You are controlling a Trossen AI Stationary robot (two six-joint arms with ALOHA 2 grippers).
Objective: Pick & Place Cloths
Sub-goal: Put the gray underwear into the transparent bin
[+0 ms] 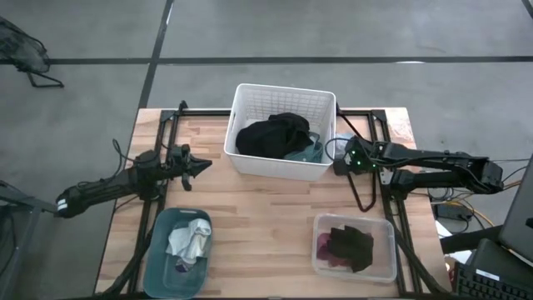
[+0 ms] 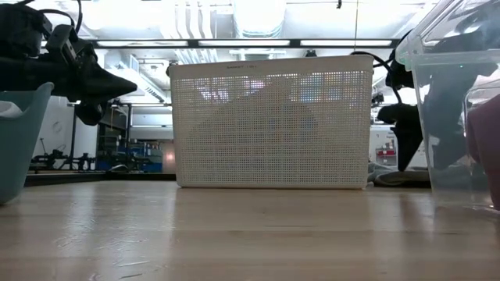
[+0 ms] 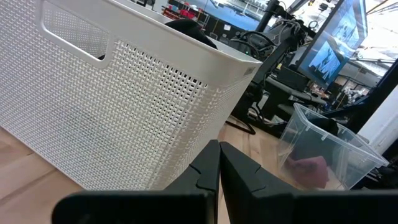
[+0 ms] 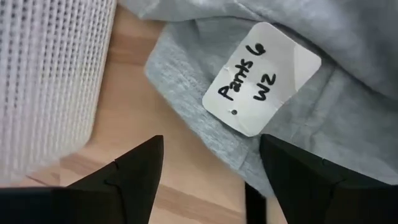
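A white basket (image 1: 283, 100) at the table's far middle holds a black cloth (image 1: 271, 135) and a teal cloth (image 1: 310, 152). A grey cloth (image 4: 323, 124) with a white hand-written tag (image 4: 261, 78) lies on the table by the basket's right wall. My right gripper (image 4: 211, 168) is open, pointing down over that cloth's edge, with its fingers apart from it. It also shows in the high view (image 1: 337, 162). My left gripper (image 1: 204, 165) is shut and empty, level, left of the basket. A white-grey cloth (image 1: 190, 242) lies in the teal bin (image 1: 158, 250).
A clear plastic bin (image 1: 385, 250) at the near right holds a black cloth (image 1: 350, 242) over a maroon one (image 1: 326, 250). The basket's perforated wall (image 3: 124, 106) stands close in front of my left gripper. Bare wood lies between the bins.
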